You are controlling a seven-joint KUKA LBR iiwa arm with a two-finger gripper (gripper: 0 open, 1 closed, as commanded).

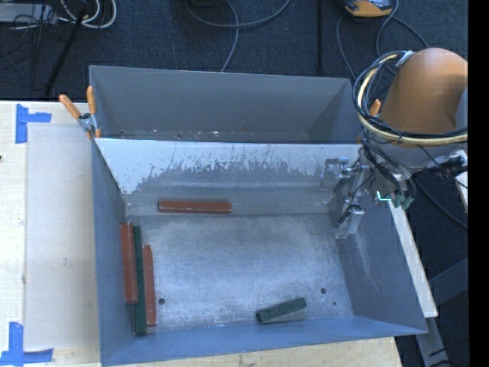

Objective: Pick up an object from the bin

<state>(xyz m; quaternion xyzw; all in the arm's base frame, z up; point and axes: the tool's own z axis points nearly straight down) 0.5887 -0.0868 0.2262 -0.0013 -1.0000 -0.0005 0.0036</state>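
close against the bin's (229, 105) right wall, near its back right corner, the gripper (349, 211) hangs low where the grey floor meets the sloping side. whether it is open or closed cannot be told, since its tip is small and dark against the metal. above it, further to the view's right, sits the arm's orange cover (428, 90), ringed by cables (367, 98).

bare, scuffed floor lies just beneath the gripper and to its view-left. the thing nearest to it is a dark green block (281, 310) — short, flat and slightly tilted. it lies toward the front of the bin and a little to the gripper's view-left, near the front wall and well apart from the gripper.

about level with the gripper and far off to its view-left, a back red-brown bar (195, 206) lies flat along the foot of the back wall, its length running left to right.

farthest from the gripper, across the whole floor, three long thin bars lie side by side along the left wall, running front to back. an outer red-brown bar (128, 262) is against the wall. a dark green bar (139, 319) is beside it and reaches nearest the front. an inner red-brown bar (148, 281) is on the side facing the gripper. the three look to be touching or nearly so.
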